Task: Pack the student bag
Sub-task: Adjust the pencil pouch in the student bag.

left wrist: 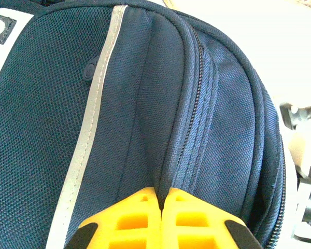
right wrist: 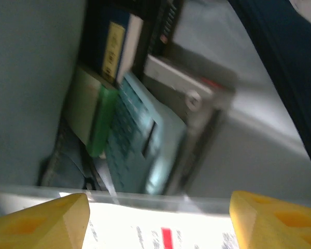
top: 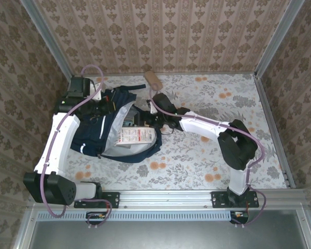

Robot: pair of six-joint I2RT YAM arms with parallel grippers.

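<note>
Left wrist: left gripper pinches a student bag fold. Right wrist: right gripper wide at bag mouth, calculator inside. Overhead I see bag left-centre; table open rightward.

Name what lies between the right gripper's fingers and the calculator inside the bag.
A white printed sheet in a clear cover, before the calculator; the right wrist view shows it.

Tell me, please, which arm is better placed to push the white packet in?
Right: the right tool is open at the white packet in the student bag's mouth; the left tool grips its fabric.
</note>
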